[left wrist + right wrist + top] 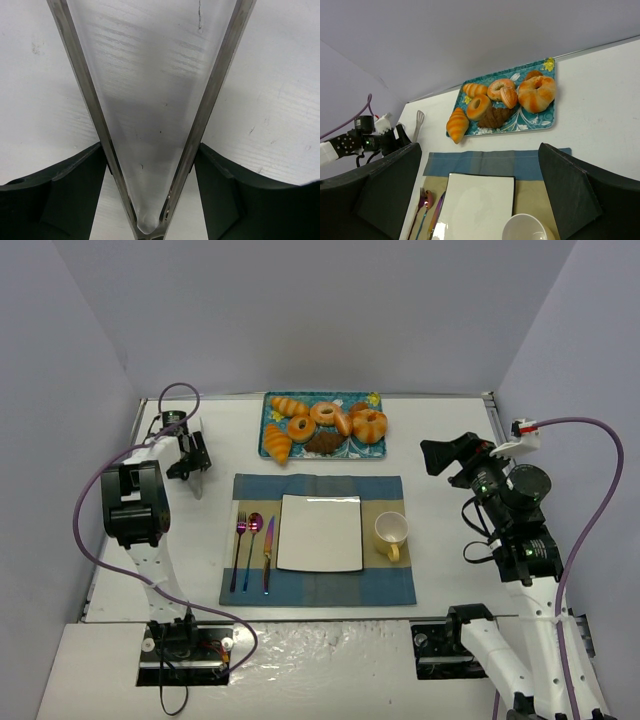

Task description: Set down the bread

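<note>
The left gripper (pixel 190 458) stands at about 10 o'clock from the plate (pixel 320 532), out past the placemat (pixel 250 490) on the bare table (pixel 440 420). In its wrist view the two dark fingers (pixel 75 190) press in from either side on the metal arms of a pair of tongs (pixel 86 90), which widen into a V away from the camera. The right gripper (pixel 479 160) hangs at about 2 o'clock from the plate with its jaws spread wide and nothing between them.

The bread (pixel 277 443), a golden-orange ridged croissant, lies on the blue patterned tray (pixel 373 400) at 12 o'clock from the plate. It sits at the tray's 7 o'clock corner, with a glazed donut (pixel 301 428) just beside it at 2 o'clock and a dark brown croissant (pixel 323 442) at 3 o'clock. A yellow mug (pixel 391 533) stands at 3 o'clock from the plate, the cutlery (pixel 254 550) at 9 o'clock.
</note>
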Robot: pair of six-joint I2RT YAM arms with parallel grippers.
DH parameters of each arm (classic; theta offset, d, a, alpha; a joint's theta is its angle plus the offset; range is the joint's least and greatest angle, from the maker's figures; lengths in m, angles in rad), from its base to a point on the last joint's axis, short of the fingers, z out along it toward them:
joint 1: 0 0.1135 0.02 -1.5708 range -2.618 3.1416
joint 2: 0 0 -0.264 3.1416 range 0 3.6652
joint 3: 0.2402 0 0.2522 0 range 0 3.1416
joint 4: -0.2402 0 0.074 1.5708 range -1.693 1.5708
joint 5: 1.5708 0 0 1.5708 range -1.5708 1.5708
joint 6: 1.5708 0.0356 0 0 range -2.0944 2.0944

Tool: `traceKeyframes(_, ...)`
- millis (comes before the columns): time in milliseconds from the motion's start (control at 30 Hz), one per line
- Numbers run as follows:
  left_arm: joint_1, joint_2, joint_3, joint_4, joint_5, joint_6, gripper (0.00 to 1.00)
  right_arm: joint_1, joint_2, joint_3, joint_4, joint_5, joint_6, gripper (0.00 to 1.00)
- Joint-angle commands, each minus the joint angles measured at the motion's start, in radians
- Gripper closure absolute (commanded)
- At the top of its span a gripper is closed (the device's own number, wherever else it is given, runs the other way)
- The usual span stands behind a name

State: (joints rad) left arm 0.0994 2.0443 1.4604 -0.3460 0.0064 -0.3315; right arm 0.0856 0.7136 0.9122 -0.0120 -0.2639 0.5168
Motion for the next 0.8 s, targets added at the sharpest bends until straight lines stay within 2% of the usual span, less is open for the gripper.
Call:
traceKeyframes(0, 0.002, -0.043, -0.017, 0.027, 0.066, -0.034, 0.37, -0.004, 0.002, 0.011, 0.072, -0.023, 0.003, 0.00)
traceKeyframes(267, -0.003, -0.117, -0.021, 0.026, 0.079, -0.055, 0.42, -0.004, -0.002, 0.014, 0.073, -0.030, 0.015, 0.00)
traceKeyframes(767, -0.048, -0.248, -0.033, -0.030, 0.006, -0.064, 0.48, -0.003, -0.029, -0.011, 0.073, -0.040, 0.037, 0.00)
